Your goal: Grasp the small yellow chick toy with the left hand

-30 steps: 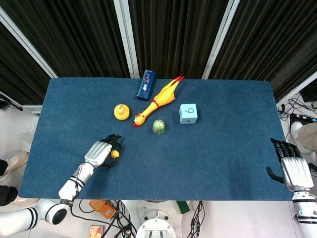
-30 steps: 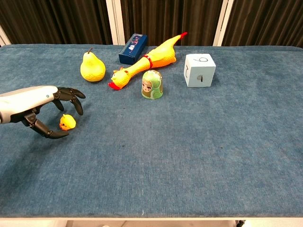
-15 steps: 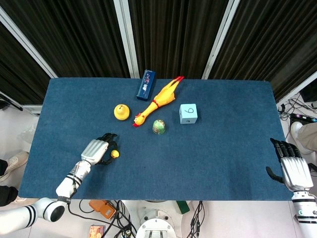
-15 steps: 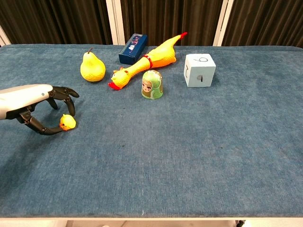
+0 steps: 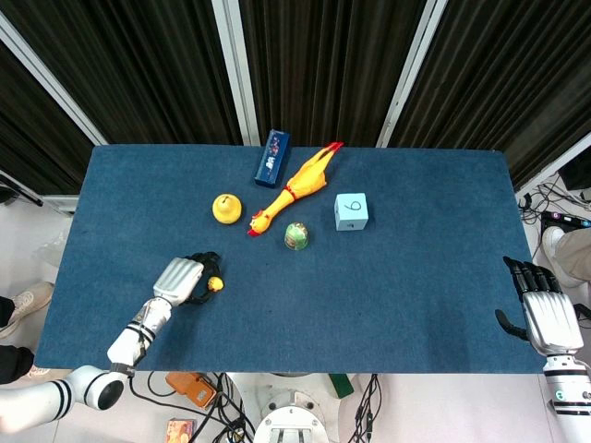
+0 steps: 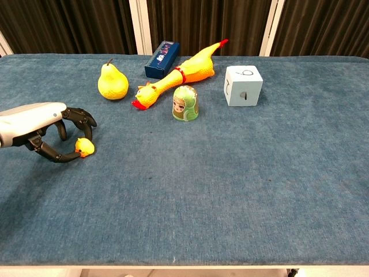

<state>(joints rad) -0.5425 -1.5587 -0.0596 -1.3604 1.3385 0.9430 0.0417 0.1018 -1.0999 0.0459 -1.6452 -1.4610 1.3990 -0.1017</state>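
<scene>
The left hand pinched, as it seemed, the small yellow chick toy on the blue table; the right hand lay spread at the near right edge; dark curtains hung behind.

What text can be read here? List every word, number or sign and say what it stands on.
"6": handwritten on the top face of the light blue cube; it could also be a 9.
Dark blue box: printed label, too small and blurred to read.
The cube's front and left side faces also bear handwritten black characters, too unclear to read.
Nothing else bears readable text.
</scene>
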